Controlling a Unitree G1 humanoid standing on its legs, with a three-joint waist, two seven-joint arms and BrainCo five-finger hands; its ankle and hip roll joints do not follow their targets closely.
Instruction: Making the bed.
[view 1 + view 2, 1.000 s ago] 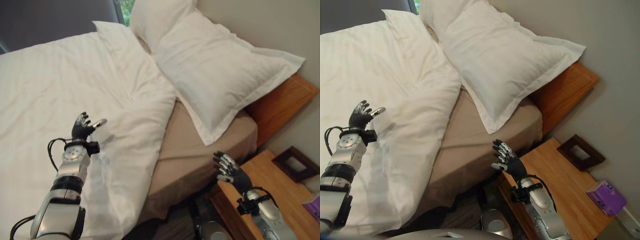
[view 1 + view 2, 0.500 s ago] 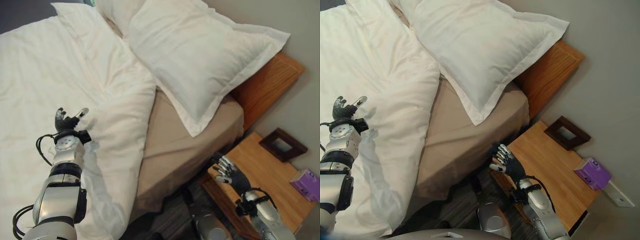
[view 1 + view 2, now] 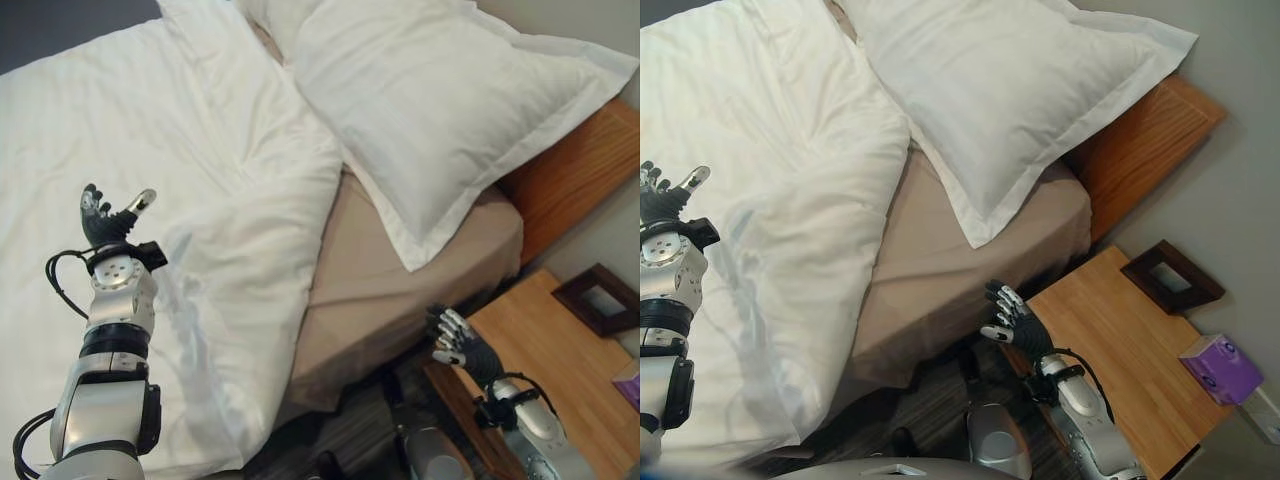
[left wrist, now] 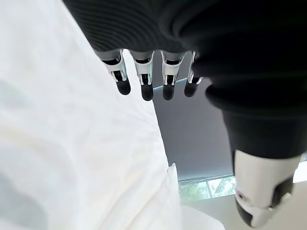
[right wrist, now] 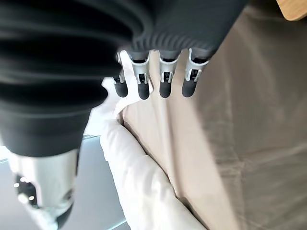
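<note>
Over bed, head views: white duvet (image 3: 200, 200) covers left side, its rumpled edge lies on beige sheet (image 3: 400, 300); pillow (image 3: 440, 110) overhangs sheet. Left hand (image 3: 108, 218) above duvet. Right hand (image 3: 1012, 322) beside mattress edge, near nightstand (image 3: 1140, 350).
Left wrist view: fingers (image 4: 144, 81) relaxed, empty, clear of duvet.
Right wrist view: fingers (image 5: 163, 79) loose, holding nothing, above sheet.

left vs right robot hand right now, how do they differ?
Left robot hand is raised over the white duvet; right robot hand hangs off the bedside, between the tan sheet and the wooden nightstand. Left sits farther down the bed, right lower, nearer the floor. Both are open, holding nothing.
</note>
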